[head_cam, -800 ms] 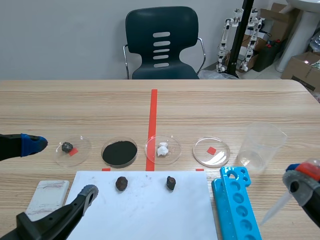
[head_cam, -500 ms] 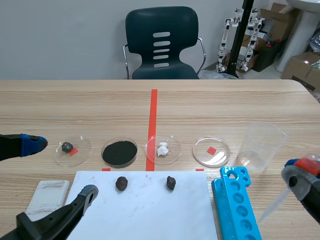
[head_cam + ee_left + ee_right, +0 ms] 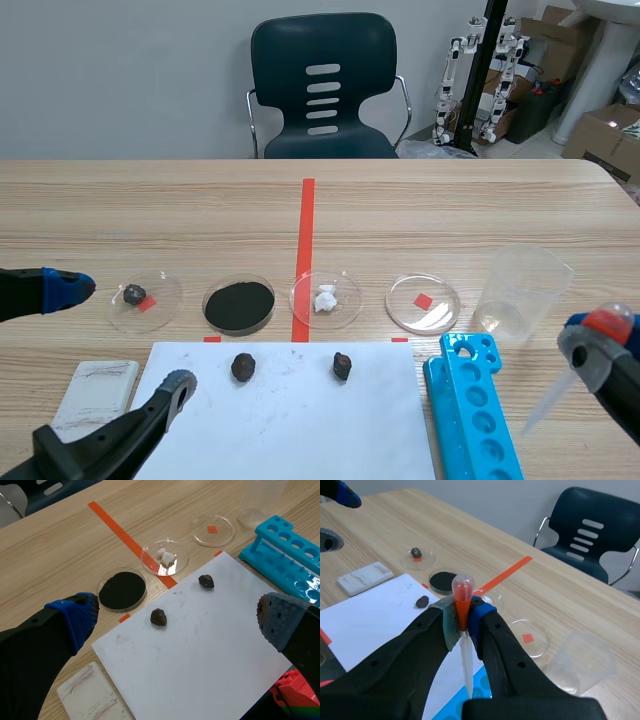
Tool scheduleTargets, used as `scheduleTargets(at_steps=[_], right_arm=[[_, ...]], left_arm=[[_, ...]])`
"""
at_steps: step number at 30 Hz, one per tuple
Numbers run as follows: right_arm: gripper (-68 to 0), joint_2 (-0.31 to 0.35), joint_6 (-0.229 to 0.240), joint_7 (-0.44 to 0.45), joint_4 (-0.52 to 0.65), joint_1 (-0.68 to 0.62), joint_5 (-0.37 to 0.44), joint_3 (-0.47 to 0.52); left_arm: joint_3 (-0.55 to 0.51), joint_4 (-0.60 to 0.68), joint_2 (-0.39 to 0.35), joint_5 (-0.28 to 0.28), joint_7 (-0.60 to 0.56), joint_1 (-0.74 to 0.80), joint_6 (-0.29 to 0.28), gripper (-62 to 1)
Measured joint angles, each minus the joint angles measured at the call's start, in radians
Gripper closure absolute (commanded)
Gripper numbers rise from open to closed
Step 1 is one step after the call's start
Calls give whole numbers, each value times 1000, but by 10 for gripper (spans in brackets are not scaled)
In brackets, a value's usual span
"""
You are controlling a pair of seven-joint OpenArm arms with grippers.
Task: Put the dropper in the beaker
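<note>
Right gripper [image 3: 463,625]: clamped on dropper [image 3: 462,596], red bulb uppermost, clear tip down; beaker [image 3: 587,660]: upright, beside gripper, apart.

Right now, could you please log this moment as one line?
right gripper: shut on dropper | left gripper: open | beaker: upright, dropper not yet inside

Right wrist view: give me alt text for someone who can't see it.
The right arm's black tool is shut on a clear plastic dropper with an orange-red bulb, bulb up, above a light wooden table. A clear plastic beaker stands on the table beside the tool, apart from the dropper. A white paper sheet lies on the other side.
</note>
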Motion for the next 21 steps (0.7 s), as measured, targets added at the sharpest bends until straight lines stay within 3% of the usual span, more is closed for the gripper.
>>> scheduleTargets(at_steps=[6, 15, 21], right_arm=[[-11, 0, 0, -19, 0, 99, 0, 0], [-11, -5, -13, -138, -1, 303, 38, -1], [-11, -5, -121, -197, -7, 399, 88, -1]], left_arm=[[0, 0, 0, 0, 0, 0, 0, -623], [0, 0, 0, 0, 0, 0, 0, -623], [0, 0, 0, 0, 0, 0, 0, -623]])
